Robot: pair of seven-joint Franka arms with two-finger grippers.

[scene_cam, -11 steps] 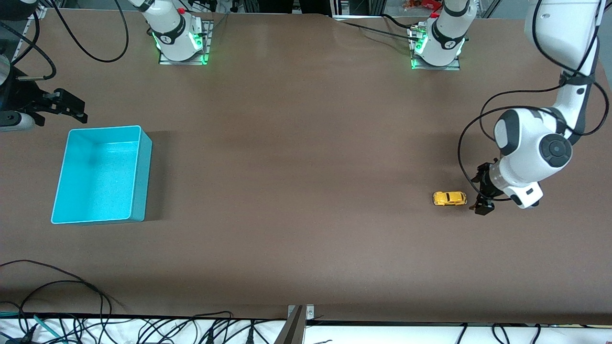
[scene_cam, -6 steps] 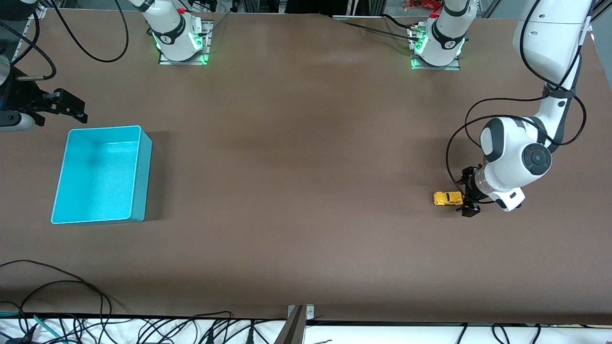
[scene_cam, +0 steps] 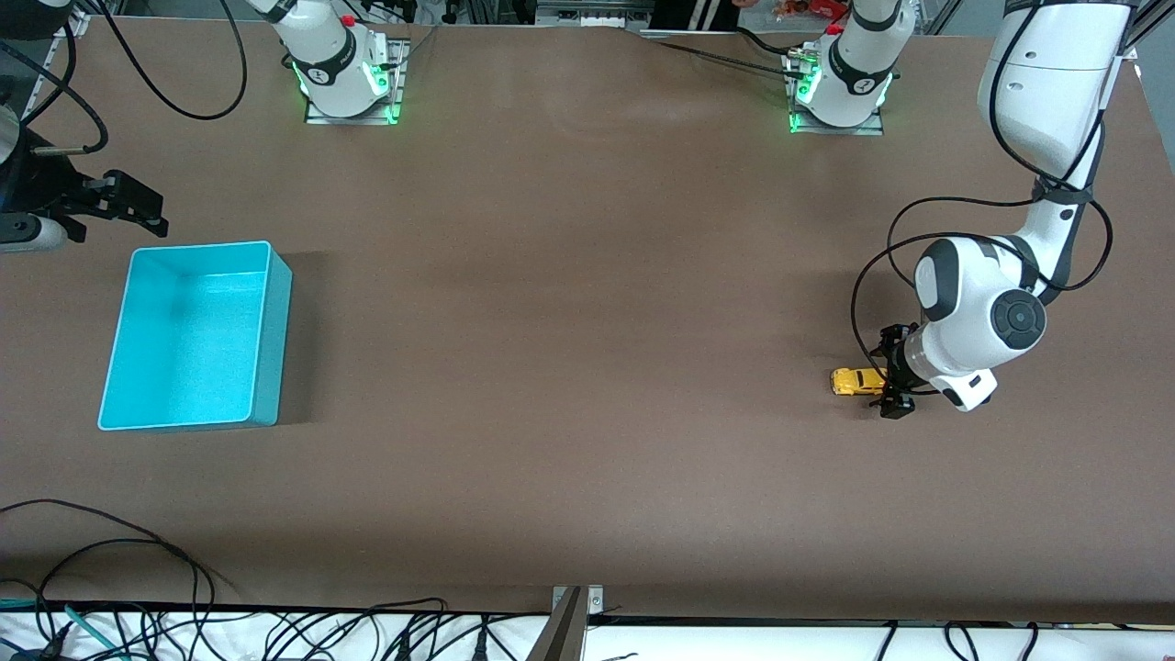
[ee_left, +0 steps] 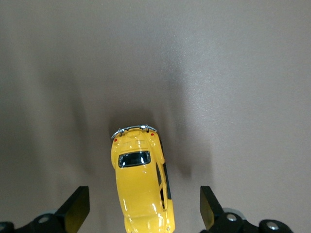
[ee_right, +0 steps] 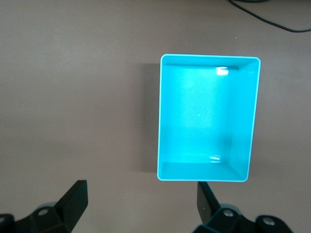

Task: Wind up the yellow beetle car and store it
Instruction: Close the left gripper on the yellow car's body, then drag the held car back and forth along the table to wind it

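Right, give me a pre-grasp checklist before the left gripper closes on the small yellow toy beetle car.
1. Left gripper open: ok.
2. Small yellow toy beetle car between its fingers, gap on each side: ok.
3. Car upright on the brown table: ok.
4. Fingers low enough to catch the car's body: cannot tell.
5. Turquoise plastic bin empty, at the right arm's end: ok.
6. Right gripper open, waiting beside the bin: ok.

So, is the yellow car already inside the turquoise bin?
No, the yellow beetle car stands on the table, apart from the turquoise bin.
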